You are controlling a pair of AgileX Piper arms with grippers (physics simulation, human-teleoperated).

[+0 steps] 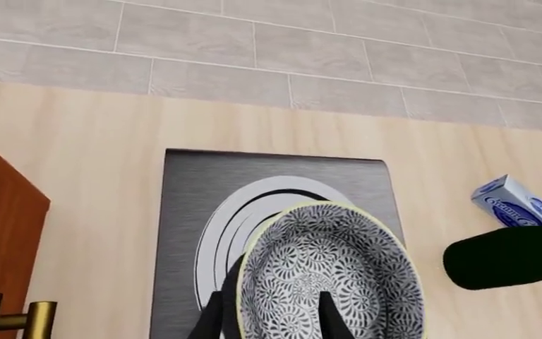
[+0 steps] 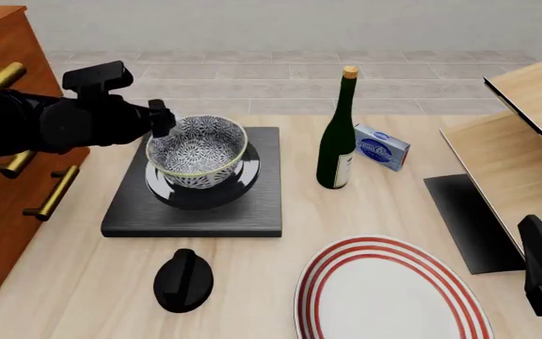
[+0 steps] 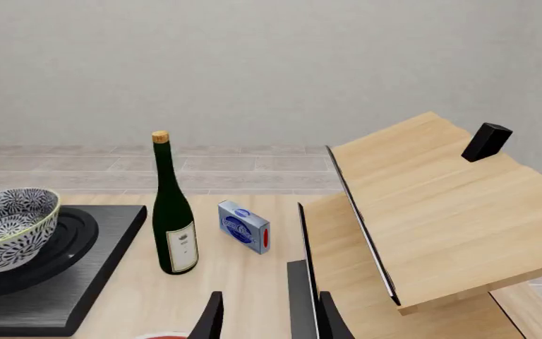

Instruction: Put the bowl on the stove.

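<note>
At bowl (image 2: pixel 197 152) rim, left claw (image 2: pixel 163 119) open

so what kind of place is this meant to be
Most likely a simulated kitchen counter: a stove set on a wooden worktop with a patterned bowl on its burner, a wine bottle and a red-ringed plate nearby, and a tiled wall behind.

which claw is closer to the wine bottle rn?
Left. The left claw is at the bowl over the stove, just left of the wine bottle. The right claw sits at the table's near right corner, farther off.
</note>
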